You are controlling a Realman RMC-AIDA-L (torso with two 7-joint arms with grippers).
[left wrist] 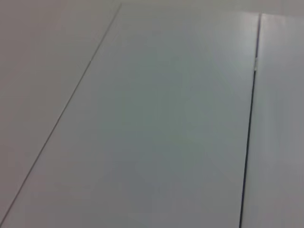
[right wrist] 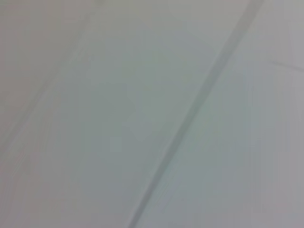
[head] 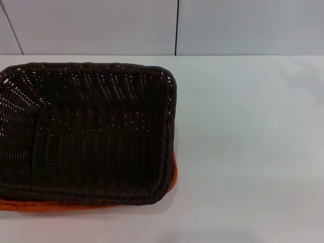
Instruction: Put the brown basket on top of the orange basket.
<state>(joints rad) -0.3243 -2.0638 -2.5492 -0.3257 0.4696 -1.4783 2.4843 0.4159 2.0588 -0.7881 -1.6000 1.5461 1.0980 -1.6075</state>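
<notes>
A plain white worktop (head: 243, 152) fills most of the head view. Behind it stands a pale panelled wall (head: 101, 25), split by a dark vertical seam (head: 176, 28). Soft, even light leaves faint shadows on the worktop.

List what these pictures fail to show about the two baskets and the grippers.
- Orange basket: head view, nearly all hidden under the brown basket; only a sliver of rim shows.
- Brown basket's left end: cut off by the head view's edge.
- Both grippers: in no view; the wrist views show only plain pale panels with seams.
- How deeply the baskets nest: hidden by the brown one.
</notes>
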